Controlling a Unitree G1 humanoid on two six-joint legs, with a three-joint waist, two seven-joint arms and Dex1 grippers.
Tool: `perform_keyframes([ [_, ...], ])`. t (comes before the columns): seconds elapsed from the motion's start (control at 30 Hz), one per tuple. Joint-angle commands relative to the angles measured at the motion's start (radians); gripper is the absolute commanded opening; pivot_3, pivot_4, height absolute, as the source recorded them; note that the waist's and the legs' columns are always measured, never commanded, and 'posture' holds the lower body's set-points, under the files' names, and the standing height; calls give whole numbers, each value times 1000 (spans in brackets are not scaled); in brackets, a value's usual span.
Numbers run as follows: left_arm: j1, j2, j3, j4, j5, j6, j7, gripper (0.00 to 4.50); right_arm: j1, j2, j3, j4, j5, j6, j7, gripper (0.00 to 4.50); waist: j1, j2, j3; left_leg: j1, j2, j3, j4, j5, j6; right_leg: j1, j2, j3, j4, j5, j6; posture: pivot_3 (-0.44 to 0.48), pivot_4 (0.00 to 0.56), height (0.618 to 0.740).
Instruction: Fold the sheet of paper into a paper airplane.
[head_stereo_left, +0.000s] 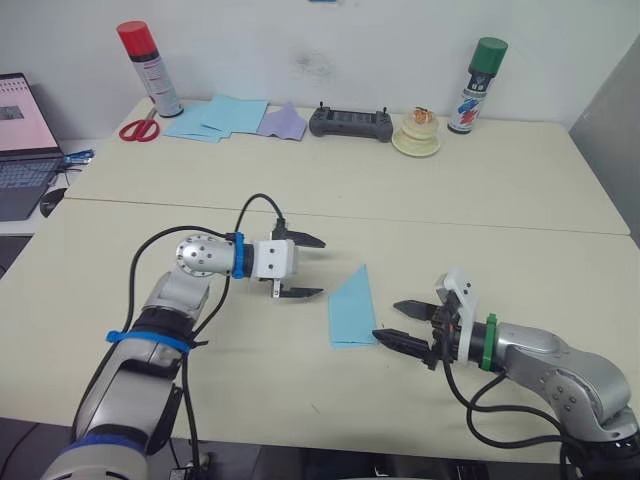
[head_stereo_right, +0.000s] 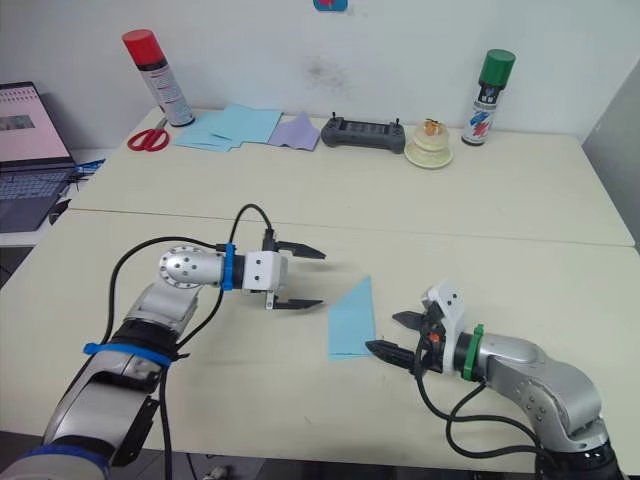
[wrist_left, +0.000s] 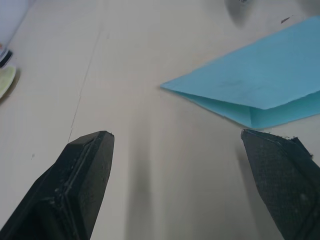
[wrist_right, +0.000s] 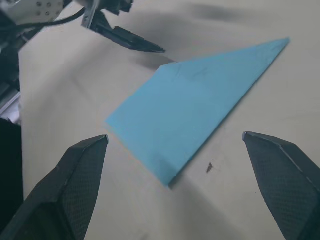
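Item: the sheet of paper (head_stereo_left: 352, 310), light blue, folded to a narrow tapered wedge of more than one layer, lying flat on the cream table (head_stereo_left: 500, 200) between my two grippers. Long axis runs from near edge to far edge of the table; the sharp tip points away from me, the broad short end faces me. My left gripper (head_stereo_left: 300, 267) hovers just to the left of it, level with the pointed upper half, fingers spread wide and holding nothing, not touching the paper; in the left wrist view the tip of the wedge lies ahead between my fingers (wrist_left: 82, 170). My right gripper (head_stereo_left: 405, 325) sits low at the table, just right of the broad near end, fingers spread apart and empty, the lower fingertip close to the paper's near right corner; whether it touches, I cannot tell. Far edge of the table: a pile of flat blue sheets (head_stereo_left: 215, 117), a lavender sheet (head_stereo_left: 283, 122), red scissors (head_stereo_left: 140, 129), a red-capped spray can (head_stereo_left: 150, 68), a green-capped spray can (head_stereo_left: 477, 85), a black controller (head_stereo_left: 349, 123).
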Motion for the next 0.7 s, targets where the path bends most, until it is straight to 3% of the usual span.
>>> perform_keyframes([
  [0.03, -49, -17, -18, 95, 19, -105, -20, 4463, 25, 1, -21, -52, -1, -40, -11, 4500, -3, 0, 0, 0, 0, 1, 0, 0, 0, 0, 1, 0, 0, 0, 0, 0, 150, 740],
  [0.57, -149, -131, -60, 247, 30, -301, -91, 4463, 119, 16, -41, -95, -5, -83, -99, 4500, 1, 0, 0, -1, 0, 0, 5, 0, 0, -1, 3, 0, 8, 0, 0, 0, 150, 740],
  [0.7, -167, -141, -80, 282, 56, -391, -86, 3590, 131, -6, -66, -70, -6, -101, -79, 4500, 0, 0, 0, 1, 0, 1, 8, 0, 0, -1, 4, 0, 13, 0, 0, 0, 150, 740],
])
